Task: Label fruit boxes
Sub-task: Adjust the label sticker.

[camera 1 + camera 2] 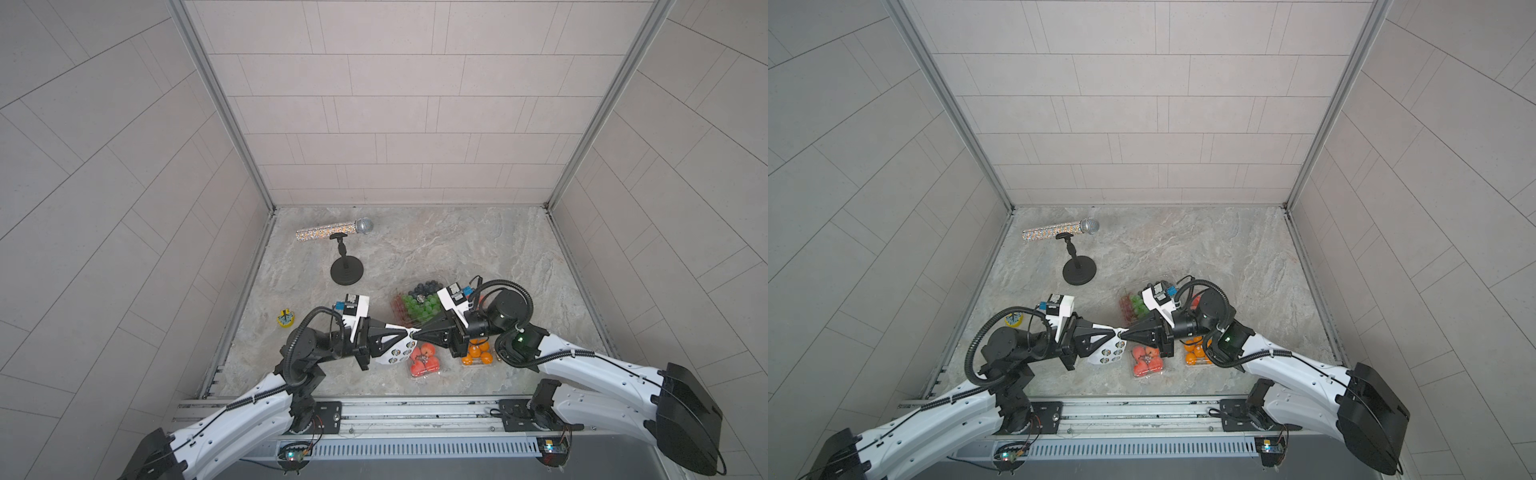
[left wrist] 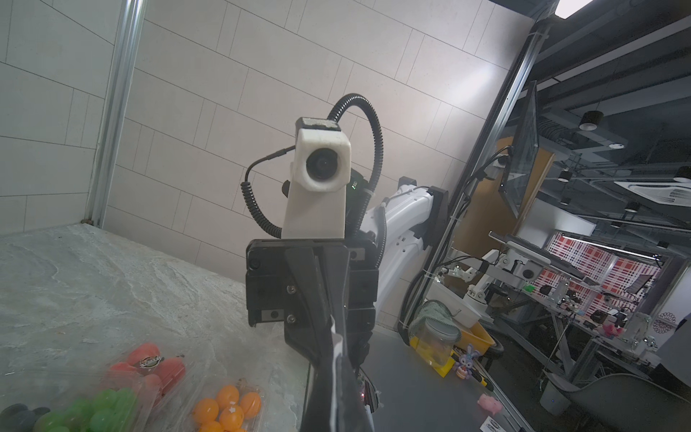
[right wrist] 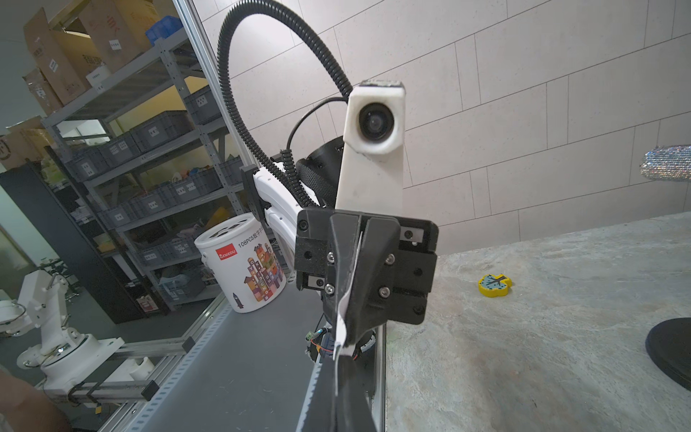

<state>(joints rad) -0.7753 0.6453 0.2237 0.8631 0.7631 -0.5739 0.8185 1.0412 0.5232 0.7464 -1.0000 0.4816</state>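
Overhead, in both top views, the two arms are seen bent inward from their bases at the near rail. The forearms are turned toward each other, so that the left gripper (image 1: 405, 331) and the right gripper (image 1: 421, 332) are brought tip to tip, roughly level, above the table (image 1: 457, 249). The left gripper's jaws are closed on the sticker sheet (image 1: 397, 353), which hangs from them toward the near rail. The right gripper's jaws are pinched together at the sheet's edge. The large box of grapes and blueberries (image 1: 417, 305) is found just beyond the meeting tips. A small box of red fruit (image 1: 424, 360) lies just on their near side, and the box of oranges (image 1: 478, 352) lies under the right gripper's body. A microphone (image 1: 332, 229) and a yellow toy (image 1: 286, 318) are set well apart, outward of the left gripper.

From the left wrist, the right gripper (image 2: 332, 329) is met head-on, its fingers drawn together on the sheet's white edge (image 2: 338, 349). A second box of red fruit (image 2: 149, 364) is shown on the table beyond the grapes, lower than the tips.

From the right wrist, the left gripper (image 3: 346, 336) is faced head-on. The sheet (image 3: 342, 318) is clamped edge-on between its closed fingers and is carried on to the right gripper's own tips.
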